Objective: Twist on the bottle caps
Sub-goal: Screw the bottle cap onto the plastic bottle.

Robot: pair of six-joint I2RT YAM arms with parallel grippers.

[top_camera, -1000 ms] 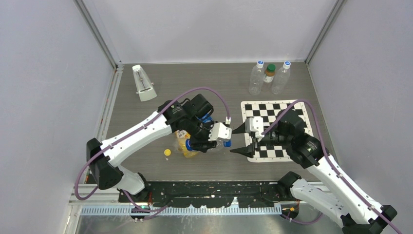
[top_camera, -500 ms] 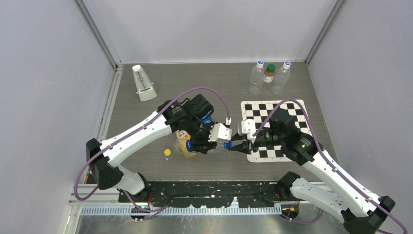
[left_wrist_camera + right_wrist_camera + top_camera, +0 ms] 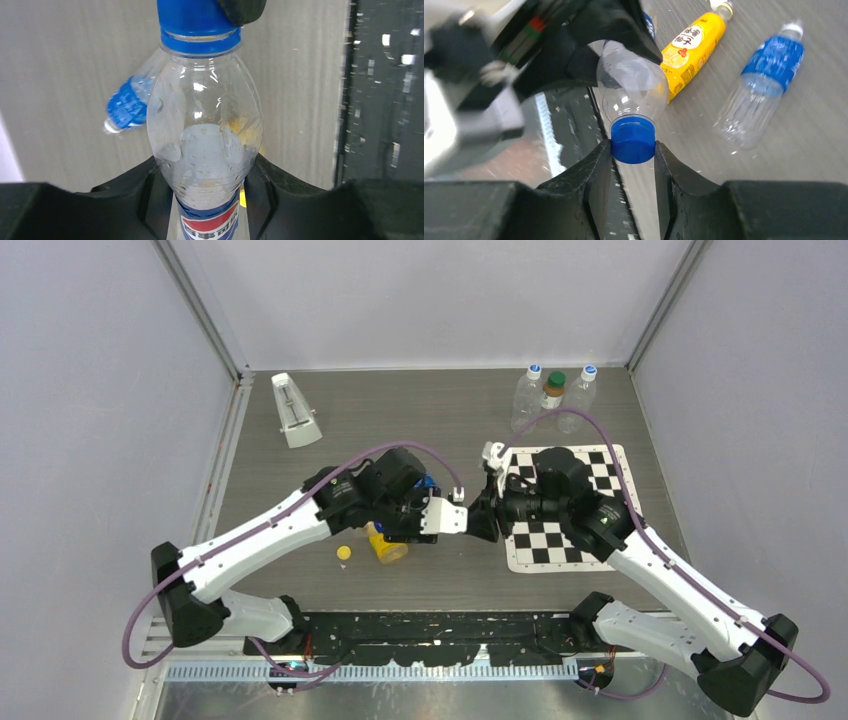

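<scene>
Over the surface (image 3: pixel 400 410), just off the checkered mat's (image 3: pixel 560 552) left edge, the left gripper's (image 3: pixel 206 180) jaws pinch a clear bottle (image 3: pixel 205 125). The right gripper's (image 3: pixel 633 152) jaws clamp the blue cap (image 3: pixel 633 140), apparently seated on its neck. The yellow cap (image 3: pixel 343 553) lies loose beside a yellow bottle (image 3: pixel 386 546).

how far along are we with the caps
Done: the three bottles at the back stand capped. In hand: the left gripper holds the clear bottle while the right gripper pinches the blue cap on its neck. Left: the yellow cap lies loose near the yellow bottle, and the blue-label bottle lies on its side, its top unclear.
</scene>
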